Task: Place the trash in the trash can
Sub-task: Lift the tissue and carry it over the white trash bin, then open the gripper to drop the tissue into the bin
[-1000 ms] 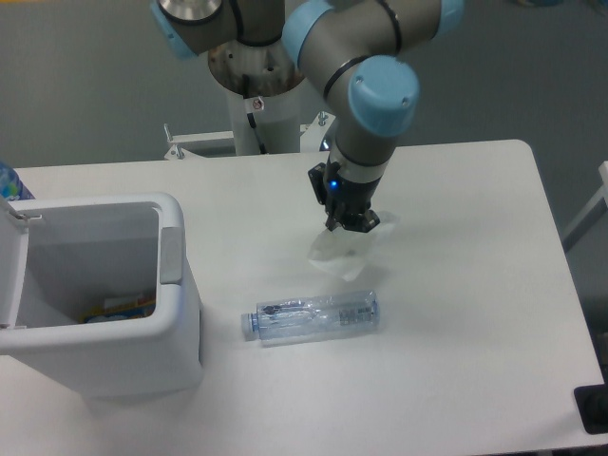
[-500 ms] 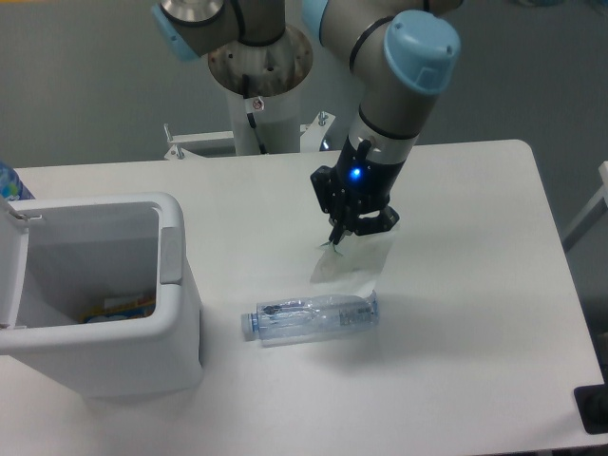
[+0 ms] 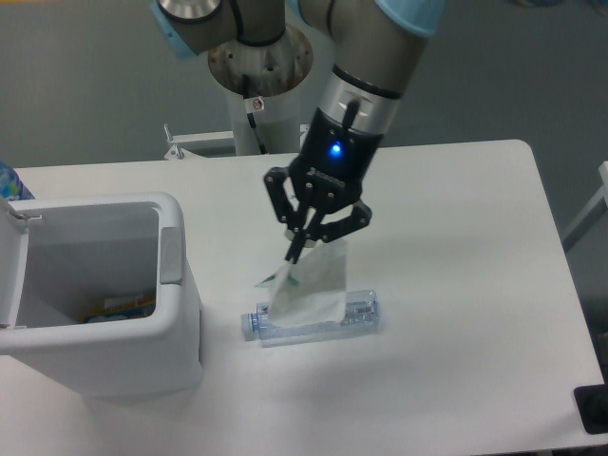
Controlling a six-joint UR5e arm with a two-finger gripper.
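A white scrap (image 3: pixel 309 285) with a green tip hangs in the air from my gripper (image 3: pixel 300 249), which is shut on its upper edge. Directly below and behind it, the clear plastic bottle (image 3: pixel 353 315) with a pale blue cap lies on its side on the table, partly hidden by the scrap. The white boxy trash can (image 3: pixel 176 328) stands at the left of the table, open-topped, with a grey tab on its right rim. My gripper is to the right of the can, above the bottle.
Some colourful items (image 3: pixel 119 308) lie at the bottom of the can. The arm's base column (image 3: pixel 258 95) rises at the back of the white table (image 3: pixel 456 285). A dark object (image 3: pixel 594 408) sits at the table's front right corner.
My gripper has lifted the white scrap off the table and carried it left and toward the front, over the bottle. The bottle has stayed in place.
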